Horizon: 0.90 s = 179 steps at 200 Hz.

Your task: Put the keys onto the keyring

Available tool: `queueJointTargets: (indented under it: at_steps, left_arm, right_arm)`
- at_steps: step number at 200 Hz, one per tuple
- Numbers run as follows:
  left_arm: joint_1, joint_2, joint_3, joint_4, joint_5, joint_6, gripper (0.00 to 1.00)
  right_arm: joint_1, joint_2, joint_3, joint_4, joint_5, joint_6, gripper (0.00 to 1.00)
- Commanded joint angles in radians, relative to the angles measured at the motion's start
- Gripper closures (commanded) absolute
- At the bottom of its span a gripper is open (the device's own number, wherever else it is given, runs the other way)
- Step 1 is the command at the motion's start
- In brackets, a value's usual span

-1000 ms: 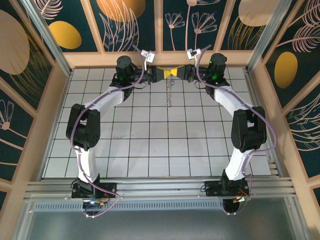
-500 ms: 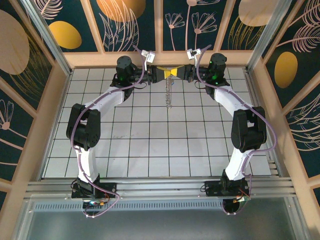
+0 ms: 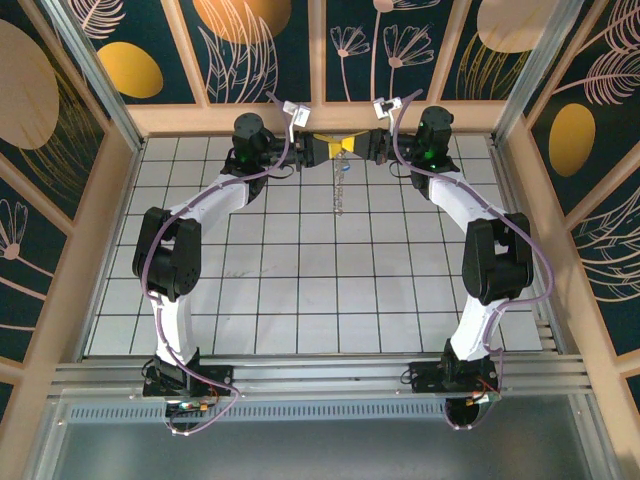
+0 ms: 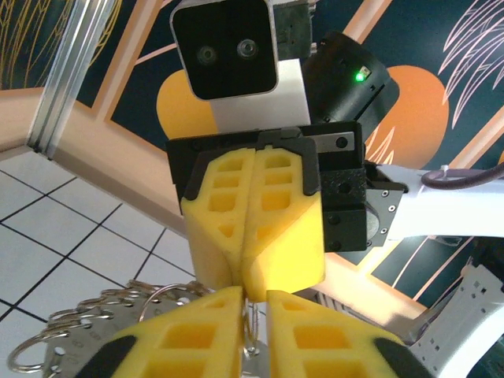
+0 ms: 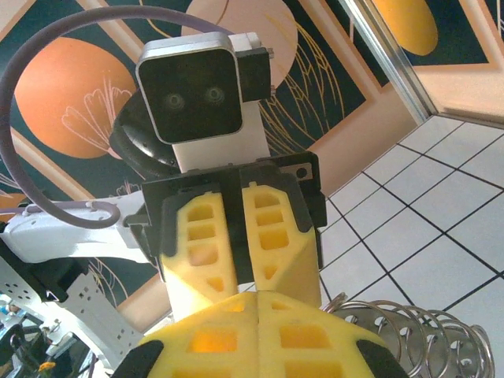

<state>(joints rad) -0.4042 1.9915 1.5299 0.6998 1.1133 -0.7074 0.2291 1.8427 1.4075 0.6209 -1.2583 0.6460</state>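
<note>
Both arms reach to the far edge of the table (image 3: 250,260) and meet tip to tip above it. The keyring (image 3: 340,195) hangs below that meeting point, well clear of the tiles. A speck of blue just under the tips looks to us like the key (image 3: 343,170), but it is too small to be sure.

The left gripper (image 3: 330,147) is nearly clenched. From its wrist we see a thin wire loop running up through the slit between its fingers (image 4: 197,331), so we judge that it pinches the keyring. The right gripper (image 3: 358,146) is clenched, pads pressed flat together. Whether anything thin sits between them, we cannot tell.

We read the step in hand as feeding the key onto the wire while the two tips work against each other. To do it well, we hold the left grip firm and steady so the hoop does not swing. We move the right tip only in small strokes along the wire, never across it. The many small rings fringing the hoop crowd close to the tips and could snag. We watch that both grips never loosen at once, or the hoop will drop to the table.
</note>
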Motion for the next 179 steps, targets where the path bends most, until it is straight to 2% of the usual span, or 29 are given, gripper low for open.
queueJointTargets:
  at_steps: [1,78,104,179]
  left_arm:
    - [-0.025,-0.018,-0.013,0.036,0.052,0.016,0.89]
    - [-0.04,-0.013,-0.003,0.007,0.057,0.041,0.88]
    - [-0.044,-0.014,0.0,-0.017,0.056,0.066,1.0]
    - [-0.045,-0.02,-0.002,-0.007,0.044,0.062,1.0]
  right_arm:
    - [0.006,-0.007,0.034,0.049,0.029,0.013,1.0]
    - [0.01,-0.003,0.037,0.059,0.025,0.024,1.0]
    - [0.01,-0.002,0.038,0.054,0.027,0.023,1.0]
    - [0.006,0.002,0.04,0.089,0.05,0.072,1.0]
